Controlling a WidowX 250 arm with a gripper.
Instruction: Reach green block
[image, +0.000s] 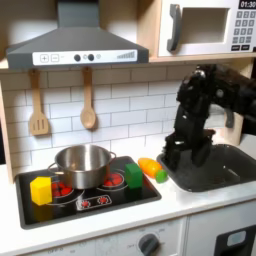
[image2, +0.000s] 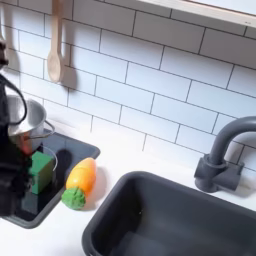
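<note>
The green block (image: 133, 176) sits at the stove's (image: 90, 205) right edge, beside the orange toy (image: 152, 168). The gripper (image: 178, 158) hangs over the sink (image: 215, 170); its fingers are spread.

The small bright-green cube block (image: 133, 177) lies beside an orange, green-tipped toy (image: 152, 169); a yellow block (image: 41, 190) sits lower left on the black stovetop (image: 90, 203) in the first exterior view.

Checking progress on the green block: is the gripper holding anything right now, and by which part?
Nothing is held. In the first exterior view the gripper hangs over the sink's near edge, apart from the green block on the stove.
</note>
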